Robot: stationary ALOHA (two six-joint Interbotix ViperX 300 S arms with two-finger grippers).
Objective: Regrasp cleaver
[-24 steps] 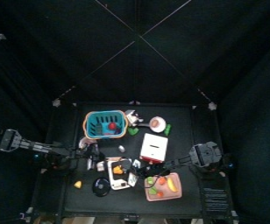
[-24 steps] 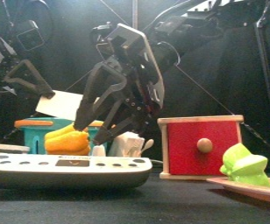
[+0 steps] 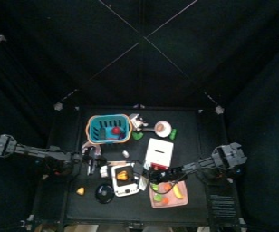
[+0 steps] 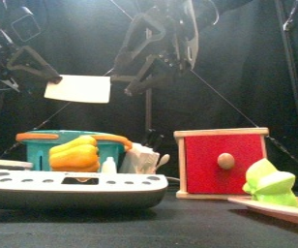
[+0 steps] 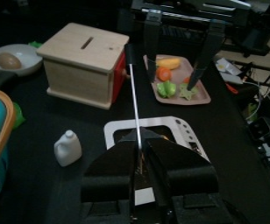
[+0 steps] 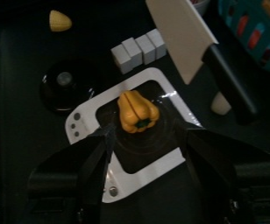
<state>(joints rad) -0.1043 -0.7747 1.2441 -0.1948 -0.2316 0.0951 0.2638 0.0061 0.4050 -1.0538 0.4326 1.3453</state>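
Two grippers meet midair: left gripper (image 4: 36, 70) clenches the cleaver (image 4: 79, 89) by its blade, handle toward the right gripper (image 4: 149, 66), jaws spread.

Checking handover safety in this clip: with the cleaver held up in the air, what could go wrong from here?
1. The left claw pinches the cleaver in mid-air while the right claw is open and not on it. If the left lets go early, the cleaver would likely drop onto the white tray and the yellow pepper.
2. Much free blade shows beyond the left claw, so the right claw may strike it when closing in.
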